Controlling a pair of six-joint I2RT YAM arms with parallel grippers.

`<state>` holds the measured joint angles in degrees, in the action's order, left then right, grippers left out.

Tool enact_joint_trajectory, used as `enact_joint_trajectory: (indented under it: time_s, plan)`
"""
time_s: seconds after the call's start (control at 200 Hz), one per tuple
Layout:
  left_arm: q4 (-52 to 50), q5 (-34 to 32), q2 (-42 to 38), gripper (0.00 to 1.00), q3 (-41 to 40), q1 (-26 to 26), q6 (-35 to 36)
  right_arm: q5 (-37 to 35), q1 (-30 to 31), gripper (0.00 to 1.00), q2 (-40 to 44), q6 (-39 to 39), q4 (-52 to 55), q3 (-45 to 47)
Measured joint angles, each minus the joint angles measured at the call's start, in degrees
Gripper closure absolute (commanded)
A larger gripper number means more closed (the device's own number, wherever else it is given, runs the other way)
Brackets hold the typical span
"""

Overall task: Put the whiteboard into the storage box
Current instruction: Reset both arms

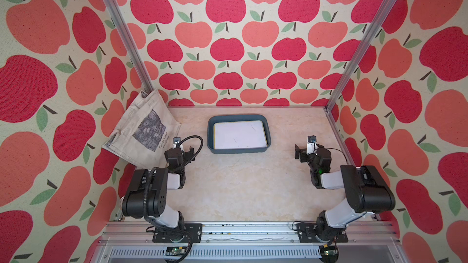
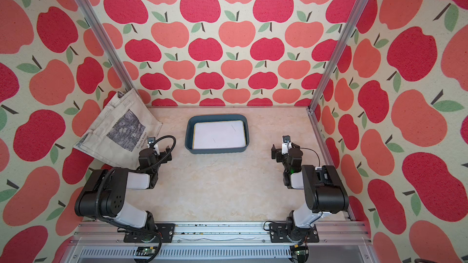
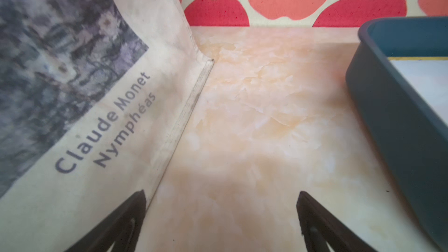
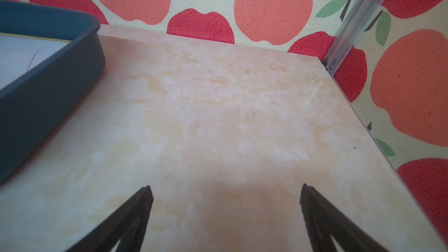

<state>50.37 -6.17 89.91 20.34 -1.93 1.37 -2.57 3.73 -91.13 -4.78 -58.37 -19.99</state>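
Seeing white, yellow-edged rectangular whiteboard (image 1: 239, 134) flat inside shallow dark teal-blue plastic storage box (image 1: 238, 150). Reading left pincer (image 3: 221, 195) and right pincer (image 4: 226, 189) as spread wide, gripping nothing. Could snag cream canvas tote bag (image 1: 141, 127) just beside left pincer on any outward swing.

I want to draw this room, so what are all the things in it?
whiteboard: one, white, lying flat inside the box
box: one, dark blue, far middle of the table
cloth bag: one, cream with a grey picture, leaning in the far left corner
table: one, pale marbled beige, under everything
posts: two, silver, far corners
left tool: one, black, open and empty, beside the bag
right tool: one, black, open and empty, right of the box
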Motion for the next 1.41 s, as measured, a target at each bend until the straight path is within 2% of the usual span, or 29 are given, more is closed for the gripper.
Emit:
enact_joint_trajectory:
  time_s: [0.405, 0.745, 1.406]
  plan:
    - [-1.5, -1.4, 0.4, 0.00, 1.8, -1.7, -3.4, -0.6, -1.1, 0.01, 0.0, 1.7, 1.1, -0.4]
    - [-2.6, 5.2, 0.4, 0.01, 2.6, -2.6, -2.8, -0.6, -1.1, 0.01, 0.0, 1.7, 1.1, -0.4]
    - [-3.5, 6.8, 0.4, 0.01, 2.6, -2.8, -2.8, -0.6, -1.1, 0.01, 0.0, 1.8, 1.1, -0.4]
